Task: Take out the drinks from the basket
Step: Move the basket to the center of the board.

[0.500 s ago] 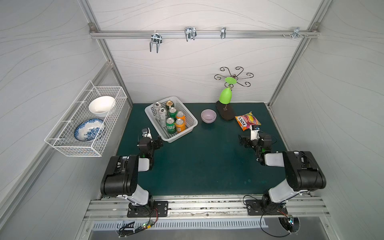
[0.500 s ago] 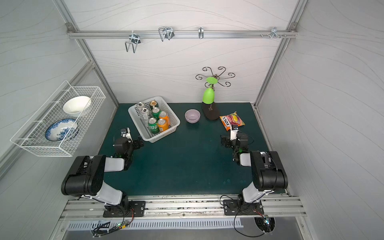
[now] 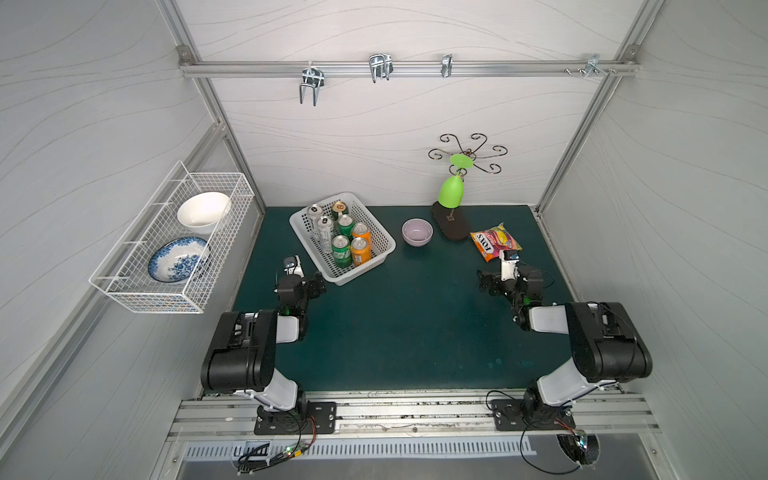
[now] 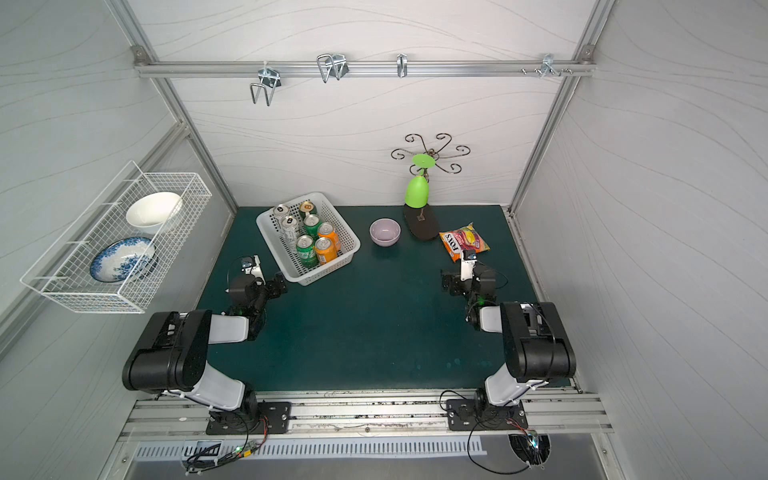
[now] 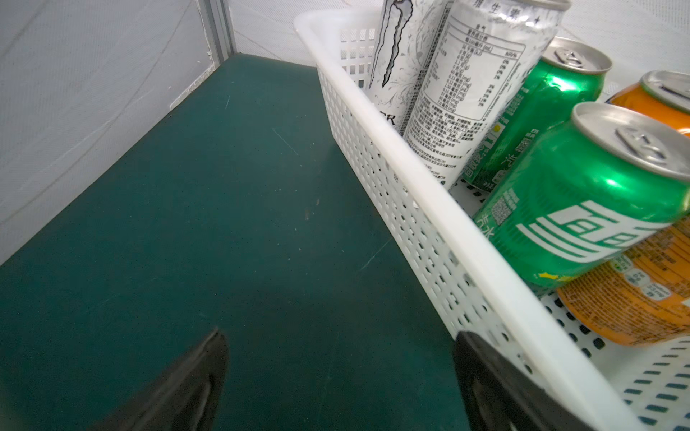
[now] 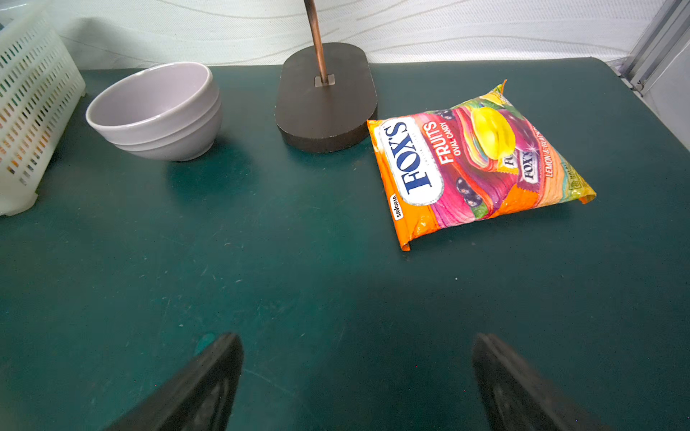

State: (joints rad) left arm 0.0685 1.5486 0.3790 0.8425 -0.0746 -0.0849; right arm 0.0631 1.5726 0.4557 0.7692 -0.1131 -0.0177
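Observation:
The white perforated basket (image 3: 365, 269) (image 4: 332, 269) stands at the back left of the green mat. It holds the drinks, several upright cans: two slim silver-white (image 3: 324, 226), a cream-and-green one (image 3: 339, 206), two green (image 3: 341, 249) and two orange (image 3: 360, 251). My left gripper (image 3: 301, 281) (image 5: 341, 347) is open and empty, low over the mat beside the basket's near left corner. One of its fingers (image 5: 485, 377) sits just short of the basket wall (image 5: 410, 209). My right gripper (image 3: 509, 278) (image 6: 354, 347) is open and empty over bare mat on the right, short of the candy bag.
A lilac bowl (image 3: 417, 232) (image 6: 157, 108), a dark stand base (image 3: 451, 226) (image 6: 325, 108) carrying a green cup (image 3: 451, 193), and a candy bag (image 3: 494, 241) (image 6: 474, 164) lie along the back. A wire rack (image 3: 137, 286) with two bowls hangs on the left wall.

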